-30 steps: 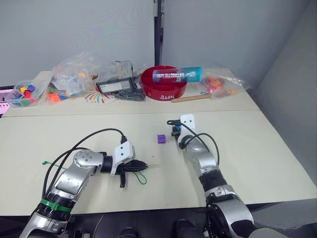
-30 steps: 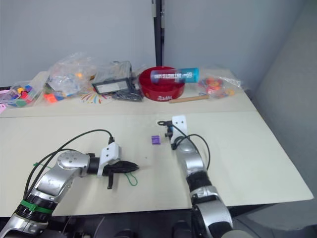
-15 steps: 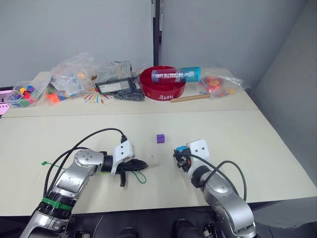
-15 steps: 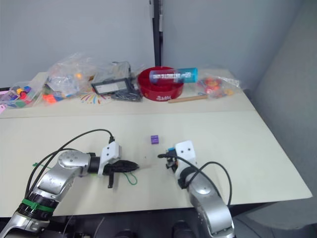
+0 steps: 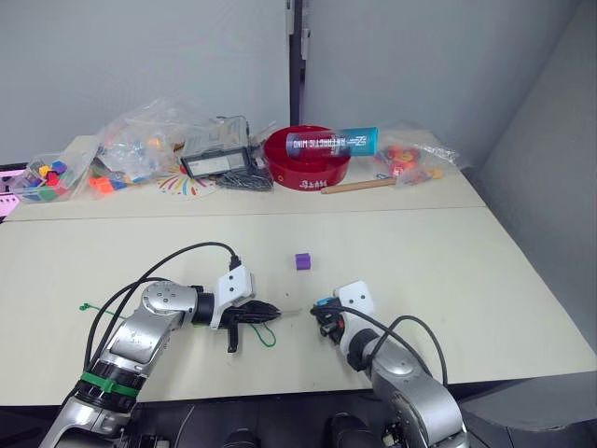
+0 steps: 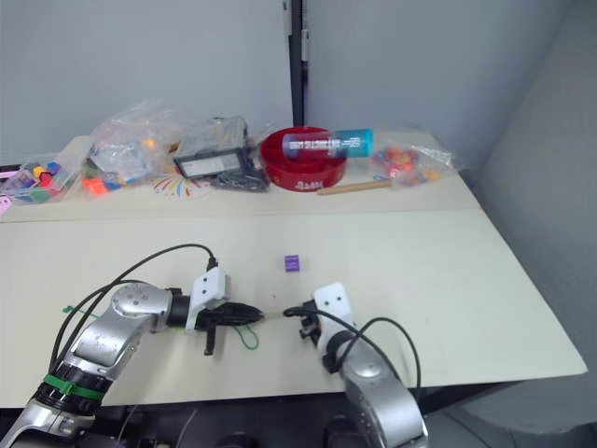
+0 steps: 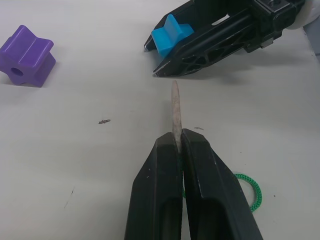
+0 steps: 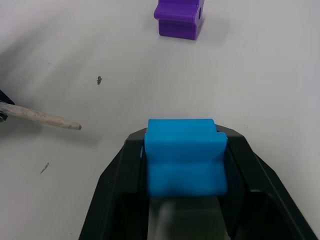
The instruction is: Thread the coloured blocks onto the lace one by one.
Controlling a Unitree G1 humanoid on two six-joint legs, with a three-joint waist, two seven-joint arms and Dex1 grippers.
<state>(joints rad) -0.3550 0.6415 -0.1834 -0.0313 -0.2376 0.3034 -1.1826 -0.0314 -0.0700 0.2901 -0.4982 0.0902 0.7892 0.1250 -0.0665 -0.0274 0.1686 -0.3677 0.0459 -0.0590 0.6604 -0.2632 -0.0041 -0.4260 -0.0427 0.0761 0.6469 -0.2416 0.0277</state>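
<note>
Cyan block (image 8: pixel 185 157) between right fingers (image 8: pixel 117 192), near lace tip (image 7: pixel 175 107).

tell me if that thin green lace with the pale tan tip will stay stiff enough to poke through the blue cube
Probably at the end: the thin green lace's pale tan tip juts straight from the shut left gripper. Behind, the cord curls in a loop, so it is likely floppy. The cyan-blue plastic cube looks firmly pinched in the right gripper.

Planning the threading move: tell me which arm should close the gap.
Right, probably. The right gripper holds the cyan-blue block close to the lace's tan tip, which the left gripper pinches steady, pointing toward the block. Moving the block onto it looks simplest.
</note>
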